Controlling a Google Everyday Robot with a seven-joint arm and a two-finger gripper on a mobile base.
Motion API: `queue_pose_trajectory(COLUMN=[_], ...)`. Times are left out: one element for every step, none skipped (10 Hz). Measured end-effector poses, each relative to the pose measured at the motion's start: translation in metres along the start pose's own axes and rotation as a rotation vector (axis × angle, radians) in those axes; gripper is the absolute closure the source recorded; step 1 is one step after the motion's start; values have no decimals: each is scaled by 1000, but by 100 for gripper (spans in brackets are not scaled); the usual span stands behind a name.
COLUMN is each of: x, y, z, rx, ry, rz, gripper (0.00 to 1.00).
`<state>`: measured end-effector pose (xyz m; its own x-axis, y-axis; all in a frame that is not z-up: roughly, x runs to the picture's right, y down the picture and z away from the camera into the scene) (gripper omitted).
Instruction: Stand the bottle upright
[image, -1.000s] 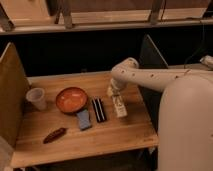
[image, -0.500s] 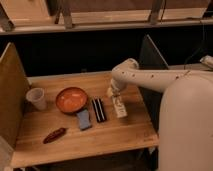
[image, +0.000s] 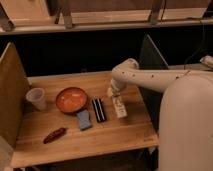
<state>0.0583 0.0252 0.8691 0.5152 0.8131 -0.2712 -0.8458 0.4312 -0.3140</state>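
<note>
The cream-white bottle (image: 120, 107) lies on its side on the wooden table (image: 105, 137), right of centre, its length running from the far left toward the near right. My gripper (image: 114, 94) comes down from the white arm at the bottle's far end. It is shut above that end, and the arm hides that end. The near end of the bottle rests on the wood, just right of the black rectangular bar (image: 98, 110).
A blue sponge (image: 84, 120) lies left of the bar. An orange bowl (image: 71, 99) sits behind the sponge. A translucent cup (image: 37, 98) stands at the left. A reddish-brown item (image: 54, 135) lies front left. Upright panels flank the table.
</note>
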Motion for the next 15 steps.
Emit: queue_pose_trajectory(x=[0, -2, -6, -11, -16, -21, -24, -27, -30, -32, -34, -38, -42, -45, -51], y=[0, 0, -1, -2, -2, -2, -3, -3, -4, -4, -4, -4, -3, -2, -1], z=[0, -1, -4, -6, -9, -10, -11, -12, -13, -13, -14, -14, -15, -16, -19], rx=[0, 2, 8, 14, 22, 34, 44, 56, 67, 74, 80, 85, 84, 80, 73], ry=[0, -3, -11, -21, -33, -46, -54, -63, -72, -80, -91, -110, -135, -159, -195], rz=[0, -5, -18, -35, -54, -79, -96, -117, -135, -145, -153, -155, -152, -150, -148], gripper=[100, 100, 100, 100, 100, 100, 100, 100, 100, 100, 100, 100, 100, 100, 100])
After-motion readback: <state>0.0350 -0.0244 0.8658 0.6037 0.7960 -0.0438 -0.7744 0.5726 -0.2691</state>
